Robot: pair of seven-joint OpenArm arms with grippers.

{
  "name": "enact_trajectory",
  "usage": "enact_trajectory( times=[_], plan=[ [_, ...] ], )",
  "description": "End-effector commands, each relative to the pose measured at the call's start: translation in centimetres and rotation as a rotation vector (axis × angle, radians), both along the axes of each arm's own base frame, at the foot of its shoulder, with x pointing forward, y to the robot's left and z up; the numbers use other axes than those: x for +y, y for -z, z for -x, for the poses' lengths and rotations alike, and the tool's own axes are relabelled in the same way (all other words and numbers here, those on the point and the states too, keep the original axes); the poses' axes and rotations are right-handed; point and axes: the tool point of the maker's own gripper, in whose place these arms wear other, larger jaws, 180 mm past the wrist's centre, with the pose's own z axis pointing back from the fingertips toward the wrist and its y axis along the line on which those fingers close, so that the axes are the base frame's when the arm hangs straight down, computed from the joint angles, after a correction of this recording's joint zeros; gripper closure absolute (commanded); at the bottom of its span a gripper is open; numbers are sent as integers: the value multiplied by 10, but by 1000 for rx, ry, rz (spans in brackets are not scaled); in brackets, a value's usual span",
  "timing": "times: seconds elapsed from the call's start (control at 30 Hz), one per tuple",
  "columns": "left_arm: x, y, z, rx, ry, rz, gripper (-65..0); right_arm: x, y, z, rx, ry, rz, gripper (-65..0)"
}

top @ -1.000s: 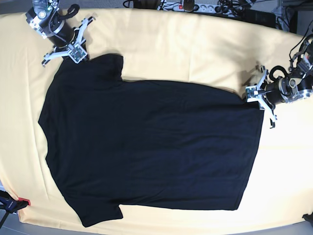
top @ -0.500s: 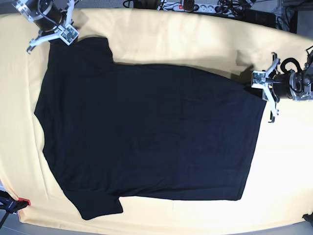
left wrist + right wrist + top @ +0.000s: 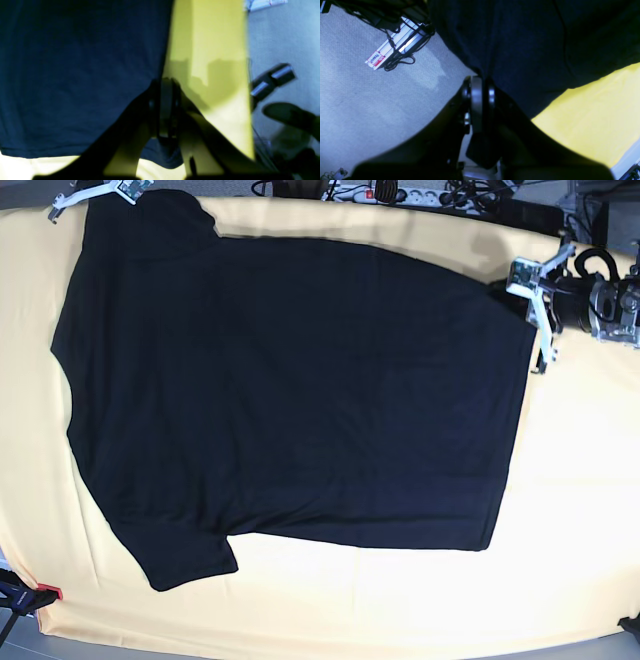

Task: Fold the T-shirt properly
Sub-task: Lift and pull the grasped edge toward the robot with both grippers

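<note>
Since the earlier frame the T-shirt (image 3: 290, 390) has slid toward the yellow table's (image 3: 590, 510) far edge, its far side lifted. The left gripper (image 3: 535, 305) pinches its hem corner, the right gripper (image 3: 100, 188) its sleeve; soft, limp cloth, best held by corners.

White-and-silver angular jaws on black cylindrical wrists (image 3: 585, 300), looped black cables behind the left one.

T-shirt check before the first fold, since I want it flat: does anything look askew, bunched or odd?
Not flat yet. The T-shirt is stretched out with its far side lifted off the yellow table cover, plain side up. Its far edge is pinched at both corners by the left hand and right hand, close to the table's far edge.
</note>
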Motion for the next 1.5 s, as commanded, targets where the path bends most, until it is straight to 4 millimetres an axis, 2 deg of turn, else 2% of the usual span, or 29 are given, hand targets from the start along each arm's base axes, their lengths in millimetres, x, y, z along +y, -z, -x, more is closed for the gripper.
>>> enact_trajectory(
  times=[0.0, 0.13, 0.23, 0.33, 0.43, 0.53, 0.63, 0.67, 0.73, 0.93, 1.1, 1.27, 1.47],
  plan=[
    [1, -7, 2, -1, 13, -9, 0, 0, -3, 6, 15, -9, 3, 0],
    [-1, -2, 19, 25, 40, -47, 0, 0, -3, 7, 15, -7, 1, 0],
    [-4, -1, 18, 10, 50, -43, 0, 2, -8, -18, -80, 6, -13, 0],
    [-2, 3, 7, -58, 68, -78, 0, 2, -16, -56, -214, -6, -8, 0],
    [-9, -3, -35, -265, -32, -52, 0, 4, -29, -94, -334, -24, -20, 0],
    [-14, -18, -80, -456, -184, -6, 0, 5, -46, -127, -441, -69, -22, 0],
    [-19, -35, -121, -602, -354, 91, 0, 14, -67, -157, -565, -93, -72, 0],
    [-19, -37, -131, -628, -398, 118, 0, 20, -74, -165, -597, -93, -111, 0],
    [-19, -33, -141, -643, -460, 148, 0, 20, -69, -177, -597, -80, -164, 0],
    [-13, -4, -158, -627, -571, 158, 0, -5, -46, -217, -580, -12, -232, 0],
    [2, 0, -173, -711, -636, 148, 0, -27, -41, -245, -604, 43, -222, 0],
    [-2, -1, -172, -709, -626, 167, 0, -27, -51, -263, -637, 83, -293, 0],
    [-7, -1, -170, -699, -602, 184, 0, -21, -51, -263, -628, 56, -303, -13]
  ],
)
